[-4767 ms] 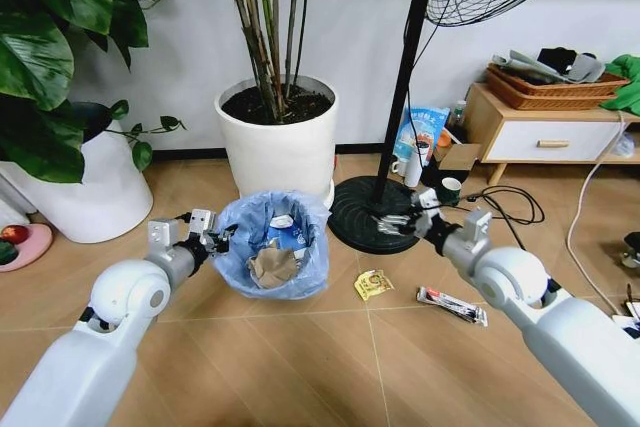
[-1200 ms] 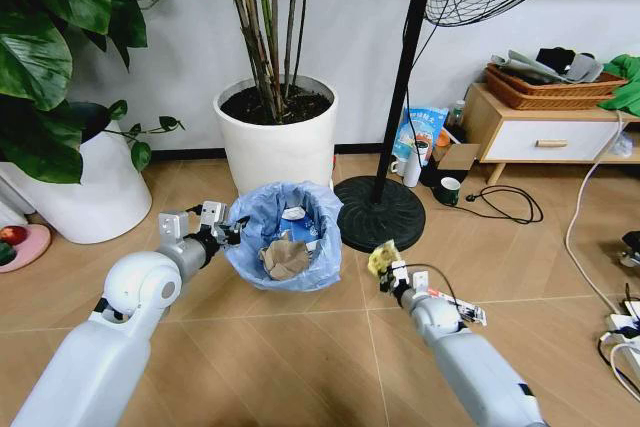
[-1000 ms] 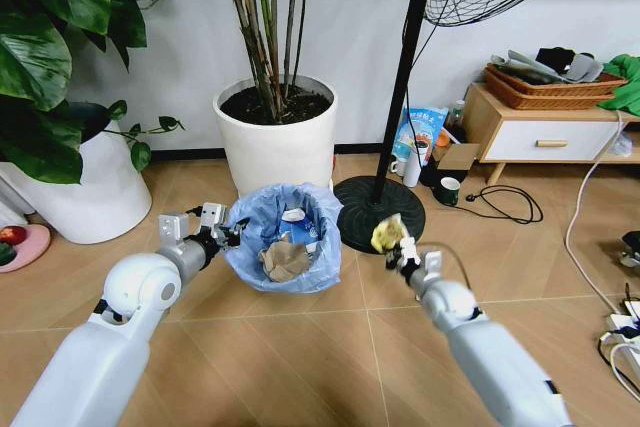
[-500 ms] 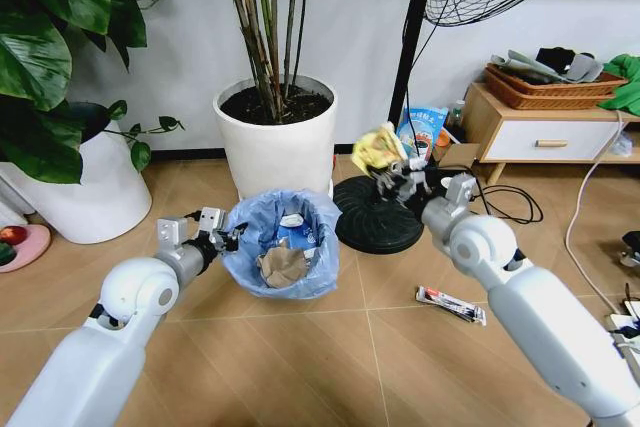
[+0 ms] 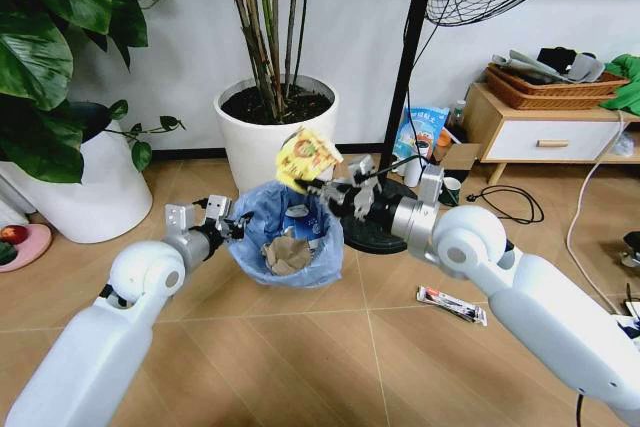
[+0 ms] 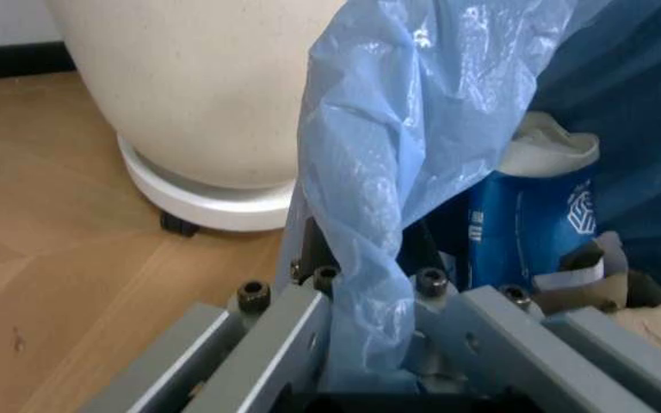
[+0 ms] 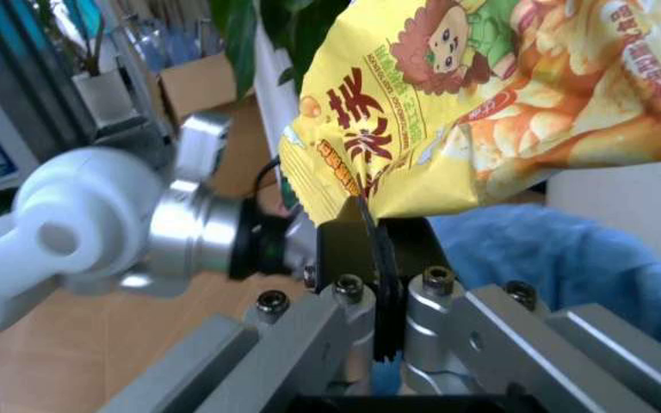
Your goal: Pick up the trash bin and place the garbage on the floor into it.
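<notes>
Two large white plant pots, one (image 5: 277, 142) at 12 o'clock behind the trash bin (image 5: 285, 237) and one (image 5: 85, 187) at 9 o'clock of it, frame the work area; a fan base (image 5: 372, 232) sits at 3 o'clock of the bin. The left gripper (image 5: 222, 227) is at the bin's 9 o'clock rim, its fingers (image 6: 307, 327) closed on the rim and the blue bag liner (image 6: 388, 215). The bin stands upright with its mouth facing up; a blue-white carton (image 6: 532, 228) and crumpled brown paper (image 5: 288, 255) already lie inside. The right gripper (image 5: 318, 185) has swung across from the fan-base side in the last half second and now hangs over the bin's 12 o'clock rim, clamped on the lower edge of a yellow wrapper (image 5: 306, 157). The wrapper stands roughly upright above the fingers, its long axis running from about 8 o'clock up to 2 o'clock in the head view, printed face toward the camera. A little over a second ago this wrapper was only just lifted off the floor; it is now above the liner, so the carry appears nearly complete and release into the bin is judged to be the step in hand. One long thin wrapper (image 5: 452, 304) remains on the floor at 4 o'clock of the bin, well apart from it.
</notes>
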Controlling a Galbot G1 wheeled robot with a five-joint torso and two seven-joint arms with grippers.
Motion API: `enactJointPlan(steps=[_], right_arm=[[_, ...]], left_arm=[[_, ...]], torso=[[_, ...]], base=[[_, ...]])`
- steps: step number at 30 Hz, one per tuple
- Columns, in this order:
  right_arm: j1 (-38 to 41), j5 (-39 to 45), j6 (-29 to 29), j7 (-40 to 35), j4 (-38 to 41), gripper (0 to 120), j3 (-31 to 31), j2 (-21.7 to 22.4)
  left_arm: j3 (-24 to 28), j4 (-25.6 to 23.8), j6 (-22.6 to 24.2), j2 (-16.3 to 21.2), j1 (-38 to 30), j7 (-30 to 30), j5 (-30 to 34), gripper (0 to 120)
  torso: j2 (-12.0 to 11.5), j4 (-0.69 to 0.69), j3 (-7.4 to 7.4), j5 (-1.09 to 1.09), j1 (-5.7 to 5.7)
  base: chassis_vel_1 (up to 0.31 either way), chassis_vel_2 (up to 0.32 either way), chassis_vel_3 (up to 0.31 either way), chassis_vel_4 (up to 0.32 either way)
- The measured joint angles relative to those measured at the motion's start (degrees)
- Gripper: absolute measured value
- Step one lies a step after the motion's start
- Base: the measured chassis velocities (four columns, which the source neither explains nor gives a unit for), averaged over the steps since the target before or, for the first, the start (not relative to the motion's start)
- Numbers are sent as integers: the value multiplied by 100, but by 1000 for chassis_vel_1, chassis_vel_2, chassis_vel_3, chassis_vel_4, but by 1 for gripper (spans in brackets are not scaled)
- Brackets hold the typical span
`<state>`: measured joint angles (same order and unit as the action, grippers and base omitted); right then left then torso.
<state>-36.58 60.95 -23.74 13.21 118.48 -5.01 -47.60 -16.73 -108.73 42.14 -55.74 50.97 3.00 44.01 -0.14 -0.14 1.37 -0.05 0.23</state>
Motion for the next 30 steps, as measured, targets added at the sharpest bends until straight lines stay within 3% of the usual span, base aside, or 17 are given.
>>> enactJointPlan(steps=[6, 13, 15, 17, 25, 30], right_arm=[[-140, -115, -22, -53, 84, 1, -55, 121], [-205, -241, 1, -124, 30, 25, -34, 126], [-191, -281, 20, -136, -33, 36, -44, 102], [-186, -290, 25, -141, -48, 39, -45, 94], [-155, -342, 83, -241, -105, 75, -10, 73], [-154, -356, 111, -344, -118, 88, 112, 60]], left_arm=[[107, 71, 0, -27, -170, 0, 24, 0], [143, 80, 0, -30, -211, 5, 34, 0], [161, 80, 0, -41, -237, 13, 34, 0], [163, 80, 0, -43, -243, 14, 34, 0], [164, 67, 0, -48, -264, 23, 35, 0], [140, 54, 0, -48, -261, 25, 35, 0]], torso=[[0, 0, 0, 1, 0], [0, 1, 0, 0, 0], [0, 1, 0, 0, 0], [0, 1, 0, 0, 0], [0, 1, 0, 0, 0], [0, 1, 0, 0, 0]], base=[[0, 0, 0, 0], [0, 0, 0, 0], [0, 0, 0, 0], [0, 0, 0, 0], [0, 0, 0, 0], [0, 0, 0, 0]])
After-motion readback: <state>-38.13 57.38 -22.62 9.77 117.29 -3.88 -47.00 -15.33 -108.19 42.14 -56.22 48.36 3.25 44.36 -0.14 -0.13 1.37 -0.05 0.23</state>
